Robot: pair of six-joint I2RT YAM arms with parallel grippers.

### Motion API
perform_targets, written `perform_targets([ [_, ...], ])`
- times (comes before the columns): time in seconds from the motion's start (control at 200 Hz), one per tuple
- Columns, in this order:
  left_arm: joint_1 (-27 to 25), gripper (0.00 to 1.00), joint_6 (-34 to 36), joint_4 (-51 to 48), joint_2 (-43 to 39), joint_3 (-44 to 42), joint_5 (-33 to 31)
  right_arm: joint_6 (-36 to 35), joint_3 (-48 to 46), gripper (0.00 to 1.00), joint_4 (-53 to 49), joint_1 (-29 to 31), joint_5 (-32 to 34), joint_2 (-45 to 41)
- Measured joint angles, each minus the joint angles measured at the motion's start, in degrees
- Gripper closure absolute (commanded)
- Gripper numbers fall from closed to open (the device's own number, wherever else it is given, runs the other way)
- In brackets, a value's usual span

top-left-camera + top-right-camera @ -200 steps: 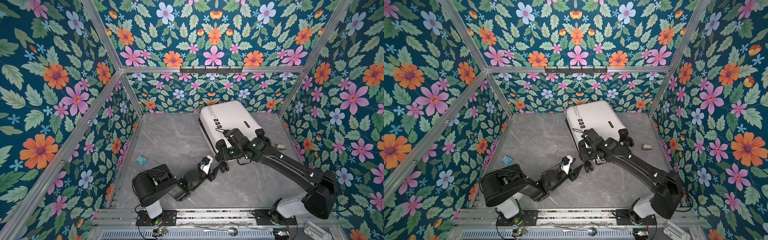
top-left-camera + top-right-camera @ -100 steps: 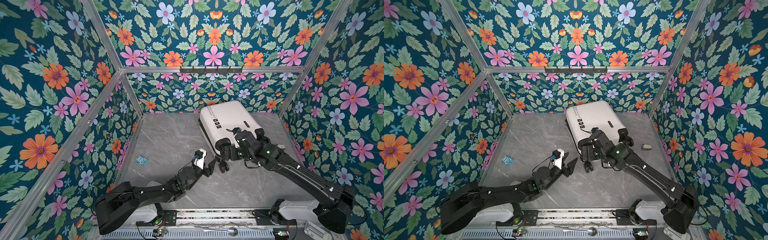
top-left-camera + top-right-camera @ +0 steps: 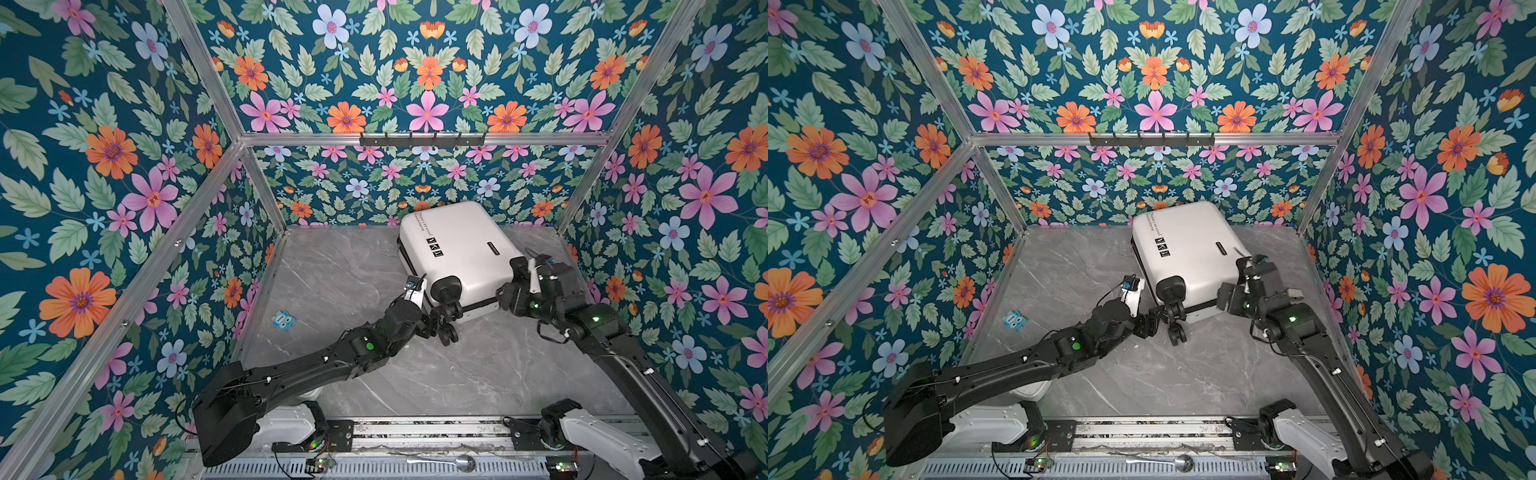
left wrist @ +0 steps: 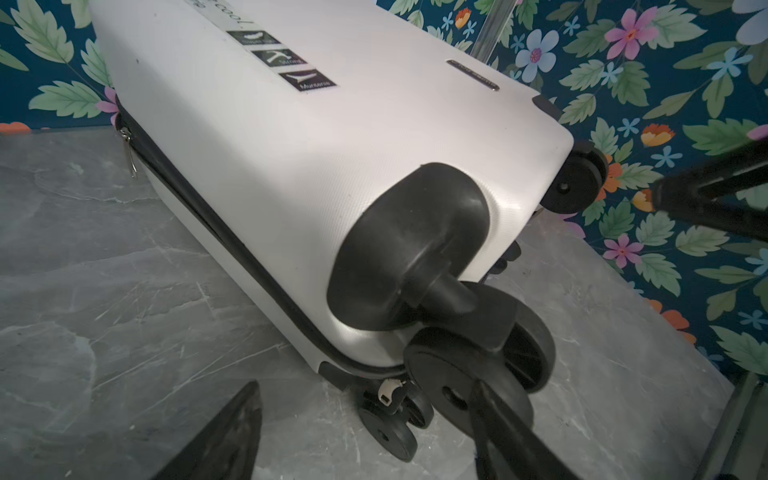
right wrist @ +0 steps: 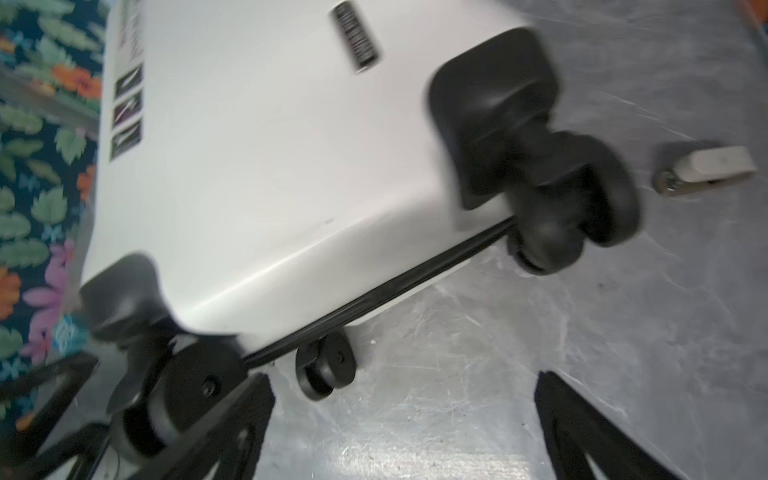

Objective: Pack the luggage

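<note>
Left wrist — luggage [image 4: 291, 166] before left pincer [image 4: 365, 384]

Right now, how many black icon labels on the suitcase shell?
3, in a row on the suitcase: first label nearest the printed text, middle label, third label nearest the wheels. Underside hidden.

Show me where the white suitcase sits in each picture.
Top view: white suitcase at the back, right of centre.
Top view: same spot.
Left wrist: close up, fills most of the frame.
Right wrist: close up, blurred.
Shared landmark: its three black icon labels.
</note>
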Motion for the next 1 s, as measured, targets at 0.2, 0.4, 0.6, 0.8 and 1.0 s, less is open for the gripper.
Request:
perform_targets([
  [0.2,13.9,0.15,-8.2,1.3,-1.8,-3.8,8.4,0.5,1.8,0.01,4.4,-22.0,-14.8,8.2],
  [0.4,25.1,0.18,-13.7,4.8,3.7,-2.7,18.7,3.6,7.0,0.04,13.1,-25.9,-26.2,22.5],
  [0.6,31.3,0.21,-18.9,12.2,12.5,-1.1,27.1,7.7,9.2,0.03,22.8,-26.2,-31.5,30.6],
  [0.8,34.8,0.24,-24.2,20.3,20.7,0.0,33.1,8.8,11.3,0.05,26.7,-26.1,-36.3,37.6],
  [1.0,36.2,0.24,-25.4,24.5,27.5,4.3,35.4,9.4,7.4,0.06,30.7,-22.4,-39.1,35.3],
])
